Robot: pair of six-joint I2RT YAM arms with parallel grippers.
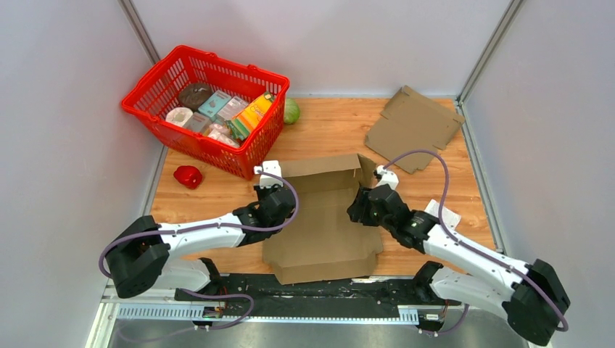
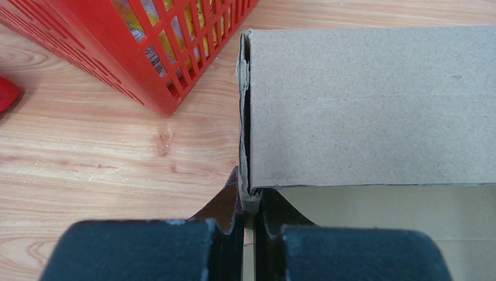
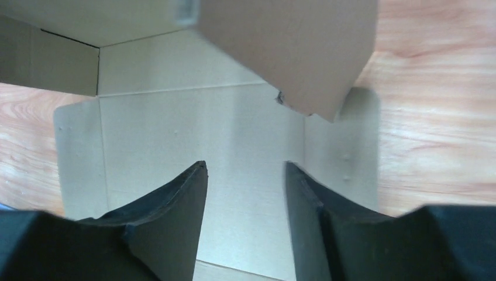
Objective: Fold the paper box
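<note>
Top external shows you reaching in from both bottom corners to the cardboard box [image 1: 323, 225] at centre. Your left gripper [image 2: 248, 205] pinches its left wall edge. Your right gripper [image 3: 245, 175] hangs half open over its floor, empty. Farther up, the red basket [image 1: 207, 109] sits just beside the box's upper-left corner.

Tight on the left: red basket [image 1: 207, 109] just beside the raised back wall of the paper box [image 1: 323, 225], only a narrow strip of counter [image 1: 181, 206] between, red pepper [image 1: 188, 176] lying there too. Wider bare counter on the right, bounded far back by a flat cardboard sheet [image 1: 413, 129].
</note>
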